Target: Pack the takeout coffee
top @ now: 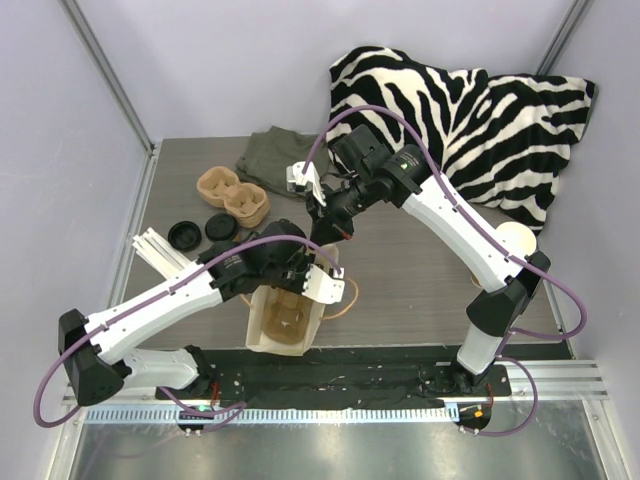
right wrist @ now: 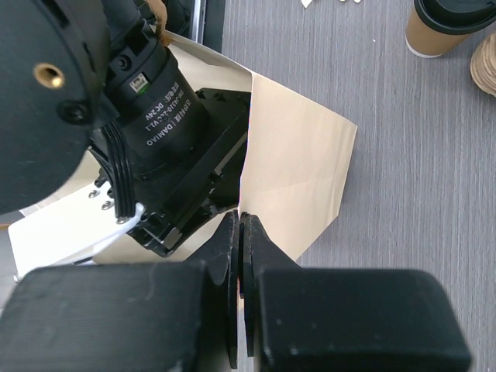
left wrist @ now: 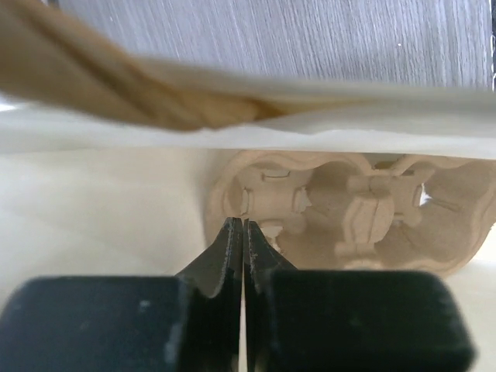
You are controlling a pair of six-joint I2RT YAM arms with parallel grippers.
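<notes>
Kraft bag holds pulp carrier; coffee cup outside.

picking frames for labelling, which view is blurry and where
Left wrist: the twisted handle smears out of focus across the top, the cup carrier behind reads fairly well. Right wrist: crisp on the paper bag and lidded cup. Top external: evenly lit, sharp.

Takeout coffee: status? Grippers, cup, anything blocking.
Left gripper and right gripper both shut on paper bag rim. Takeout coffee lidded, upright on table, not packed. Pulp carrier sits inside bag; left arm over the opening.
</notes>
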